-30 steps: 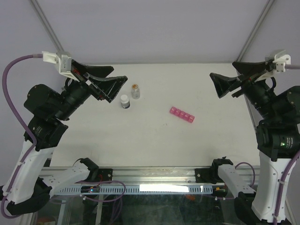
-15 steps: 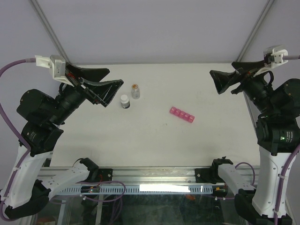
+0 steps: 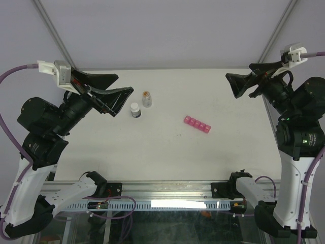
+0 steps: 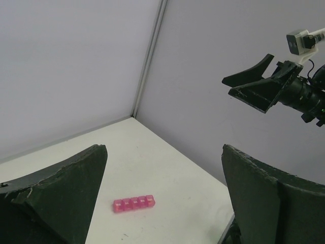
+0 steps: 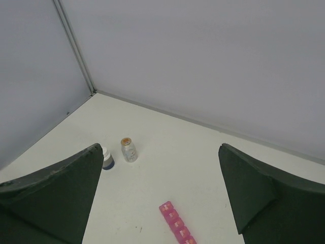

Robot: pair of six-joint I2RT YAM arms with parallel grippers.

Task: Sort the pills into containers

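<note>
Lying flat near the middle of the tabletop (image 3: 167,152), the pink pill organiser strip (image 3: 197,124) looks to me light and stiff: thin translucent plastic, with small lidded compartments in one row. I think it will slide easily on the smooth surface, and its lids may pop open or crack if it is squeezed hard. The best hold is probably across the two long sides, near the middle, with gentle pressure. Both tools hang high above the tabletop, jaws spread wide and nothing between them. The left tool (image 3: 124,84) is well apart from the strip, on the side of the white-capped bottle (image 3: 135,110) and the clear bottle (image 3: 147,98). The right tool (image 3: 232,85) seems nearer, beyond the strip's right end.
</note>
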